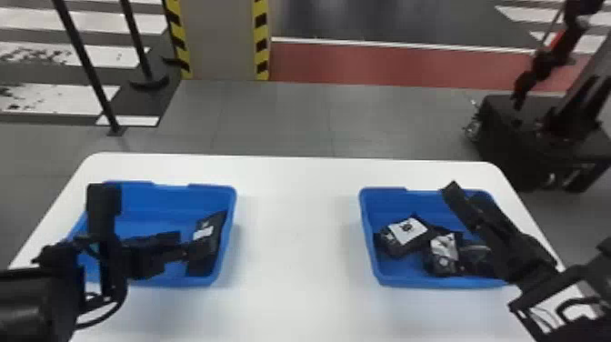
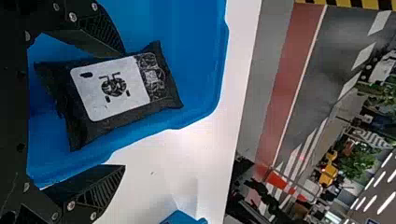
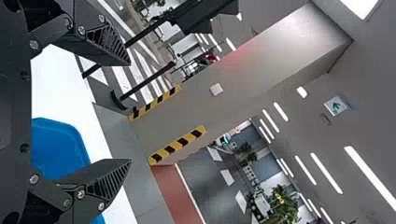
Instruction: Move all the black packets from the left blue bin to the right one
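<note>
In the head view my left gripper (image 1: 185,242) is over the right part of the left blue bin (image 1: 136,279), near a black packet (image 1: 213,234) along its right wall. The left wrist view shows my left gripper (image 2: 124,111) open, the white-labelled black packet (image 2: 166,95) lying past and between its fingers, not gripped. My right gripper (image 1: 468,200) is above the right part of the right blue bin (image 1: 370,254), which holds several black packets (image 1: 398,248). In the right wrist view my right gripper (image 3: 130,112) stands open with nothing between its fingers.
Both bins stand on a white table (image 1: 295,236), spaced apart. Past the table's far edge are a striped pillar (image 1: 222,41) and black posts (image 1: 86,59). A dark wheeled machine (image 1: 513,132) is on the floor at the far right.
</note>
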Controlling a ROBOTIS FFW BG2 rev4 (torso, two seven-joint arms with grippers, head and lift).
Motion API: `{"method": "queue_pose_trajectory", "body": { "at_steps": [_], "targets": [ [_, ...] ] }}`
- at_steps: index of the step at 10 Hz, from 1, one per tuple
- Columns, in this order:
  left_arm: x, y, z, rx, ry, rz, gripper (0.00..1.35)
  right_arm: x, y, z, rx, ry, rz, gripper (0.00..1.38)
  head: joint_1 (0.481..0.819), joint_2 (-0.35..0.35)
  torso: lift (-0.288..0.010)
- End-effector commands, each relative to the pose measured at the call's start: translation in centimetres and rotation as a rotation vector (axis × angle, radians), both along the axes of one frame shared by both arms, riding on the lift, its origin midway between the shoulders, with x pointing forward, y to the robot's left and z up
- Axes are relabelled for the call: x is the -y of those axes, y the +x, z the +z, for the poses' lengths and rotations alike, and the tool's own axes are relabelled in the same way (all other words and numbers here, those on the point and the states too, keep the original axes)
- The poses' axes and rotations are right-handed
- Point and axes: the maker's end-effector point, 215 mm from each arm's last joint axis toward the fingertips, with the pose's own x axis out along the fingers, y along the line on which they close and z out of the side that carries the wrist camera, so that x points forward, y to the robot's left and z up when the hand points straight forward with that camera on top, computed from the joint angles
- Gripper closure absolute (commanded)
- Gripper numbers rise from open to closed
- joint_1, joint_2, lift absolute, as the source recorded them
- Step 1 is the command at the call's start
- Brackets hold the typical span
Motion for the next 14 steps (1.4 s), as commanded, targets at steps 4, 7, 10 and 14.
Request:
{"method": "queue_pose_trajectory", "body": {
  "at_steps": [4,7,10,14],
  "targets": [
    [0.2,-0.1,-1.2,-0.091,0.006,0.02,0.19,-3.5,-0.2,6.5,0.071,0.05,0.098,0.31,0.695,-0.031,-0.11],
    [0.2,1.1,-2.9,-0.145,0.012,0.022,0.2,-3.7,-0.1,6.7,0.07,0.068,0.108,0.31,0.695,-0.011,-0.11],
    [2.1,3.8,-5.1,-0.168,-0.005,-0.034,0.41,-3.8,0.0,6.8,0.073,0.07,0.107,0.31,0.695,-0.014,-0.11],
    [4.6,4.5,-2.8,-0.047,-0.055,-0.107,1.18,-4.1,-0.8,5.8,0.047,0.08,0.115,0.31,0.695,-0.052,-0.11]
  ]
}}
